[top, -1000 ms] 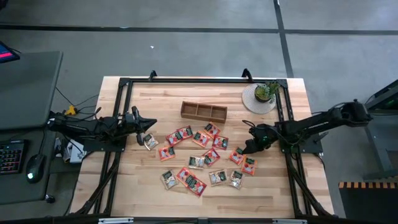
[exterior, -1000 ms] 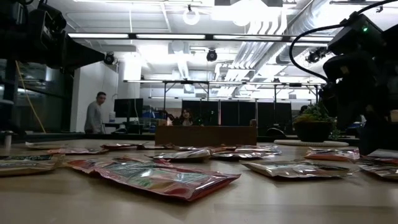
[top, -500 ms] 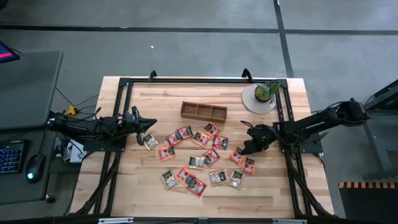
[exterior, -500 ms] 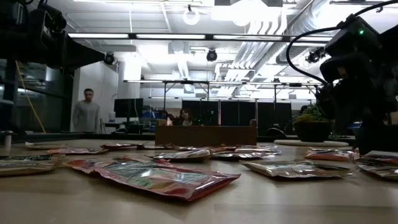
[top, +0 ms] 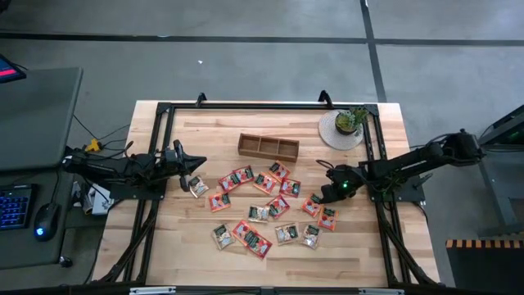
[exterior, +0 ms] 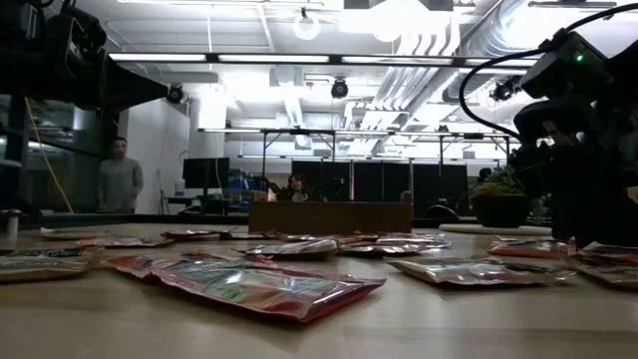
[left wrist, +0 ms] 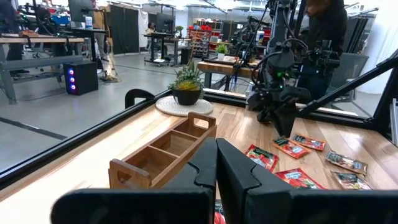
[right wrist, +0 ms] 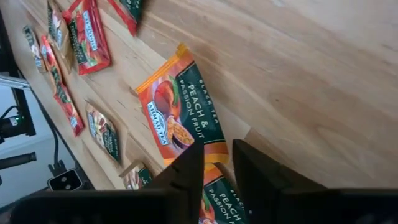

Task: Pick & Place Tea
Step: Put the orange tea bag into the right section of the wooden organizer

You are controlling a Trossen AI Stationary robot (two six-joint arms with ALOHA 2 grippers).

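Note:
Several small tea sachets, red-orange and pale grey-green, lie flat and scattered on the wooden table. My right gripper is low over those at the right and slightly open. In the right wrist view, its fingers stand on either side of the orange end of a peach-and-passion-fruit sachet. A second such sachet lies under the fingers. My left gripper waits at the table's left, shut, beside one sachet. My right gripper points down at the table, with the sachet's orange end in the narrow gap between its fingertips. The sachet lies flat on the table. I cannot tell whether the fingers touch it.
A long three-compartment wooden tray stands at the far middle of the table, empty in the left wrist view. A small potted plant on a round mat stands at the far right. A black frame runs along the table's edges. A person stands in the room behind.
My right arm has sunk a little toward the table over the right-hand sachets. The sachets lie where they were. The person in the room behind has walked toward the left.

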